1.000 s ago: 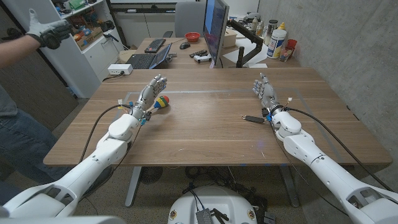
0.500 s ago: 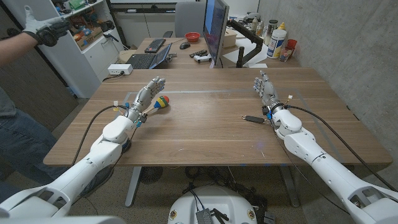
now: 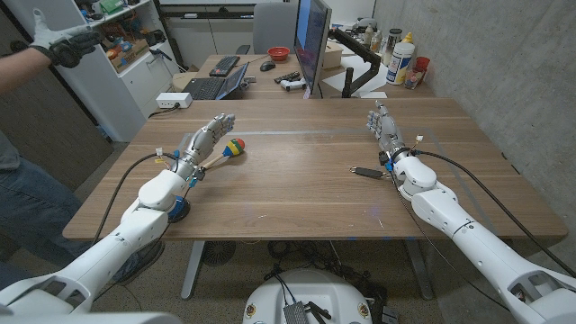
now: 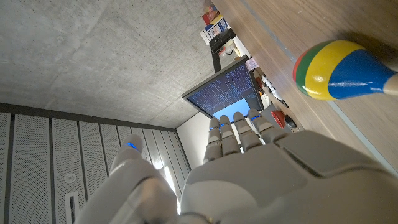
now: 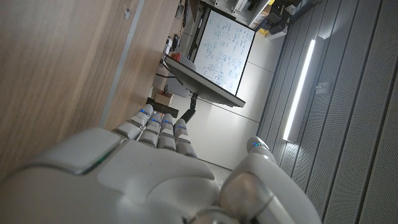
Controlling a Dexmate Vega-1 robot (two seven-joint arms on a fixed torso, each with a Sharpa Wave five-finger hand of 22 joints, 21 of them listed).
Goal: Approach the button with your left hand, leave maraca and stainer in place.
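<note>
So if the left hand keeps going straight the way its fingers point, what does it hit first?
Probably the monitor: the left hand points past the maraca, over bare table, though depth is hard to judge.

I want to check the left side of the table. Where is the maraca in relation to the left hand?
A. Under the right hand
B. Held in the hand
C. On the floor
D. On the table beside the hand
D: the maraca lies on the table beside the empty left hand.
</note>
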